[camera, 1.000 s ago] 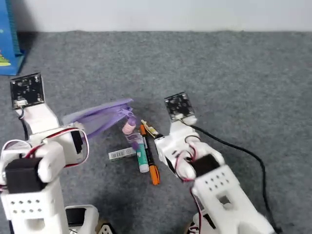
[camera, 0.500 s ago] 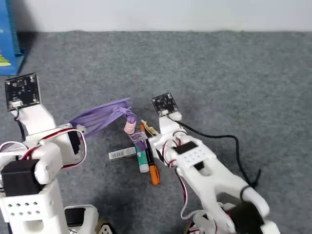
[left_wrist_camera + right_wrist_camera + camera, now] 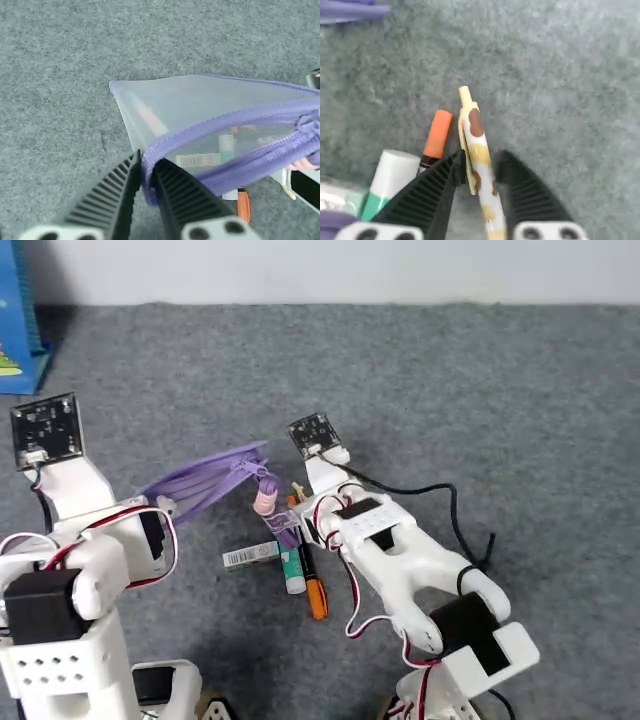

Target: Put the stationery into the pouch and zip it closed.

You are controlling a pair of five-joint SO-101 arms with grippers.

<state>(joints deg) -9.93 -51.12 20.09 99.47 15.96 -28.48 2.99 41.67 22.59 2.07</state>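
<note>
My left gripper is shut on the corner of the translucent purple pouch, by its zip edge, and holds the pouch tilted up off the grey carpet at centre left. Just to the pouch's right lies a cluster of stationery: an orange marker, a green-and-white stick, a barcode-labelled piece and a pink piece. My right gripper is down on this cluster, its fingers pressed on both sides of a cream pen with brown spots, which rests on the carpet beside the orange marker.
The grey carpet stretches open to the right and the back. A blue box stands at the far left edge. The right arm's black cable loops over the carpet beside it.
The right arm has stretched forward and to the left, bringing its gripper down onto the spotted pen. The left arm and pouch have barely moved.
</note>
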